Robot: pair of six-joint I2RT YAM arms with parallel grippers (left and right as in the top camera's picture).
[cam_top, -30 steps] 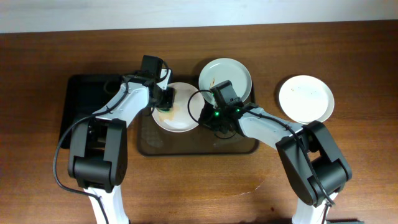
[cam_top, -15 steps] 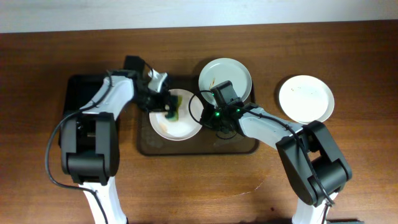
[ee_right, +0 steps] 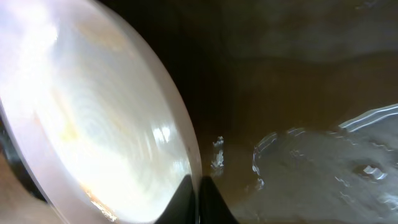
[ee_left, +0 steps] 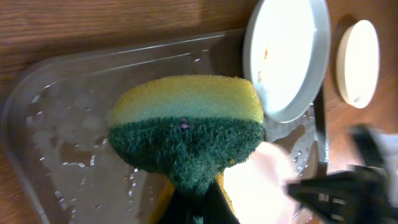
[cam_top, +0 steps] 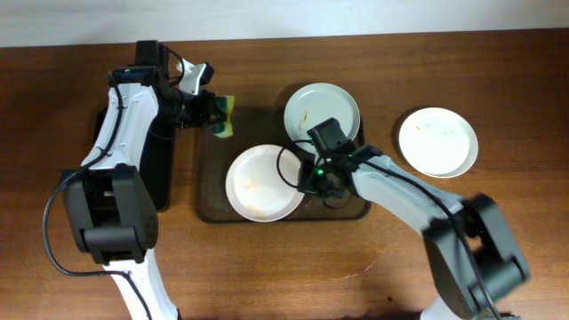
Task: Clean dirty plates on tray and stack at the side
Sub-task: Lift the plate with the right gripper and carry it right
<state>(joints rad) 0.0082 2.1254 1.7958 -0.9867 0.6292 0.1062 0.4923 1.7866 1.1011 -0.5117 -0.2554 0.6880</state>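
Three white plates show in the overhead view. One plate (cam_top: 260, 183) with a faint brown smear lies on the brown tray (cam_top: 212, 169) at its front; my right gripper (cam_top: 307, 177) is shut on its right rim (ee_right: 186, 158). A second plate (cam_top: 322, 108) with a small smear sits at the tray's back right (ee_left: 283, 56). A third plate (cam_top: 436, 140) lies on the table at the right. My left gripper (cam_top: 210, 110) is shut on a yellow and green sponge (cam_top: 223, 116) above the tray's back left corner, green side down in the left wrist view (ee_left: 186, 134).
A smaller glossy black tray (cam_top: 111, 147) lies left of the brown tray, under my left arm. The brown tray's surface is wet (ee_left: 68, 143). Bare wooden table (cam_top: 284, 276) lies in front of both trays.
My left gripper lifted the sponge off the plate and moved back and left to the tray's corner. My right gripper pulled the plate forward on the tray.
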